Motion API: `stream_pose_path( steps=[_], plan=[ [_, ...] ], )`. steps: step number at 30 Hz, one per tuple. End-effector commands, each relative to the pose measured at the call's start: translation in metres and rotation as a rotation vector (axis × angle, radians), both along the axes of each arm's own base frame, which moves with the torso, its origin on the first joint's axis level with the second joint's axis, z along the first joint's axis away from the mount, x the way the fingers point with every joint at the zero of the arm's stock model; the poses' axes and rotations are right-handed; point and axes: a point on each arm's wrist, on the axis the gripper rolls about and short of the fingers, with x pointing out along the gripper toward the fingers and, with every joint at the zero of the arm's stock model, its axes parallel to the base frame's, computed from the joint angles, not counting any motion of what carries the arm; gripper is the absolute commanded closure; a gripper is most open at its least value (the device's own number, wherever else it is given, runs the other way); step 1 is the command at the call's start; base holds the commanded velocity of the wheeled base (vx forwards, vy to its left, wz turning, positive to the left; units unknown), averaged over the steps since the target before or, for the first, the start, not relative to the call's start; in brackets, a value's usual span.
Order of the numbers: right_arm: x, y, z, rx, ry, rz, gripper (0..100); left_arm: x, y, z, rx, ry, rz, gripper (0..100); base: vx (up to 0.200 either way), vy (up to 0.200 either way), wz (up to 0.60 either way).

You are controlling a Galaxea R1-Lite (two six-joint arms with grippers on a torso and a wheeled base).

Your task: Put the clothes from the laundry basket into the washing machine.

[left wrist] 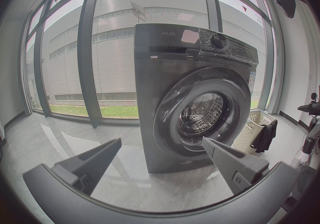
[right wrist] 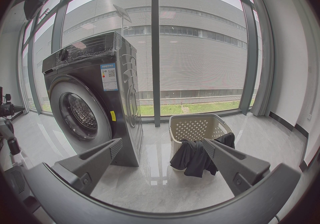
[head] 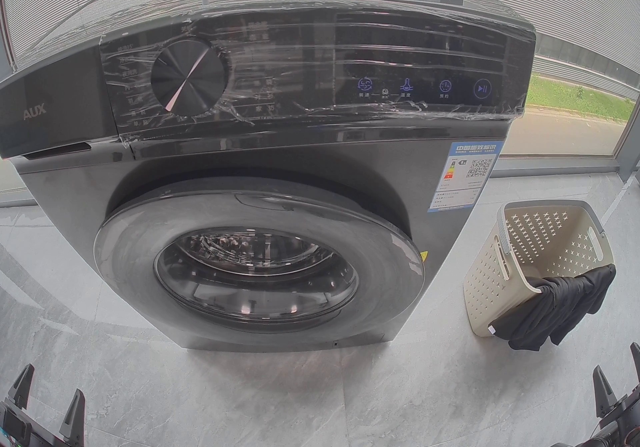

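Well, my left gripper (left wrist: 161, 140) has its fingers spread wide apart and holds nothing. My right gripper (right wrist: 161, 141) is spread wide too, with nothing in it. Both hang well above the floor (head: 400, 388) and touch nothing. I see the black clothes (head: 557, 312) hanging over the front rim of the laundry basket (head: 510, 228). It stands just beside the washing machine (head: 280, 162), on my right. The round door (head: 257, 268) is closed.

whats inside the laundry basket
Dark clothes hang over the basket rim, partly outside. Its upper inner walls are bare; the bottom is hidden behind the rim and cloth.
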Motion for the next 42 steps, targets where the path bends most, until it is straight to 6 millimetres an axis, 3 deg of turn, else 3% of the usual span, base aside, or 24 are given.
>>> stream_pose_path(
  steps=[1,37,42],
  plan=[
    [0.0002,0.0,-0.0052,0.0,0.003,0.001,0,-0.0001,0.0,-0.0048,0.0,-0.001,0.001,0,0.0,0.0,0.0],
    [0.0003,0.0,-0.0052,0.0,0.005,0.001,0,-0.0001,0.0,-0.005,0.001,0.001,0.002,0,0.0,0.0,0.05],
    [0.0003,0.0,-0.0052,0.0,0.005,0.0,0,-0.0001,0.0,-0.005,0.001,0.001,0.002,0,0.0,0.0,0.6]
  ],
)
